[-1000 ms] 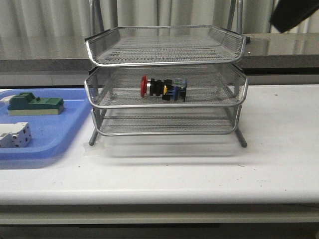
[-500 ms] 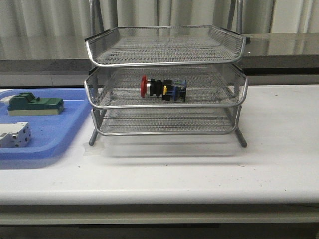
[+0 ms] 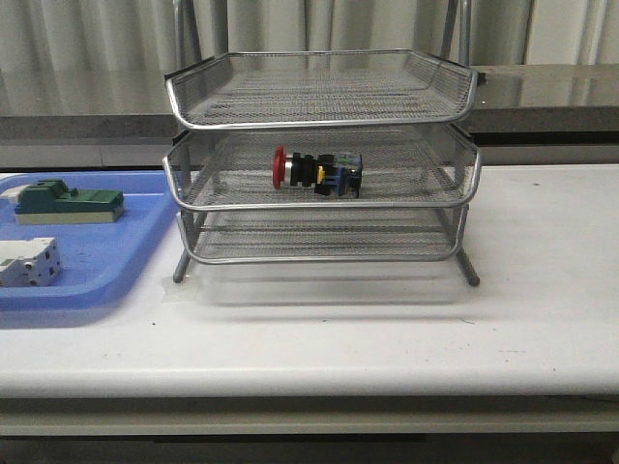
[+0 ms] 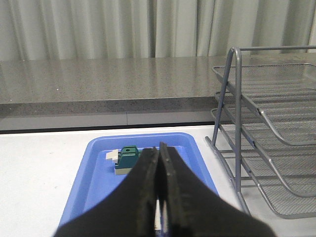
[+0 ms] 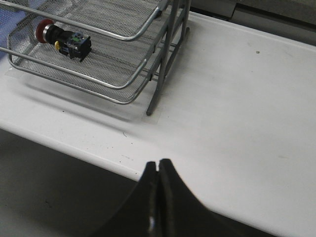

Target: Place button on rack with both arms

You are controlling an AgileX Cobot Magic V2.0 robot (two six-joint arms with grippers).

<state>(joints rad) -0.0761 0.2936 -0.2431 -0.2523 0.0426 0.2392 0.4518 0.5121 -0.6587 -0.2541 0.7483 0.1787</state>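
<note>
The button [image 3: 317, 171], with its red head and black body, lies on its side on the middle tier of the silver wire rack [image 3: 321, 118]; the right wrist view shows the button [image 5: 63, 37] in the rack [image 5: 143, 69] too. Neither arm appears in the front view. My left gripper [image 4: 158, 148] is shut and empty, hovering short of the blue tray, well left of the rack [image 4: 276, 143]. My right gripper [image 5: 157, 164] is shut and empty, above the table's front edge, far from the rack.
A blue tray [image 3: 106, 275] left of the rack holds a green block [image 3: 68, 202] and a white block [image 3: 27, 263]; the left wrist view shows the tray [image 4: 94, 168] and green block [image 4: 129, 157]. White table [image 5: 247, 98] extends right of the rack.
Earlier a black arm part showed at the upper right of the front view; it has since left the view. The button and rack have not moved.
</note>
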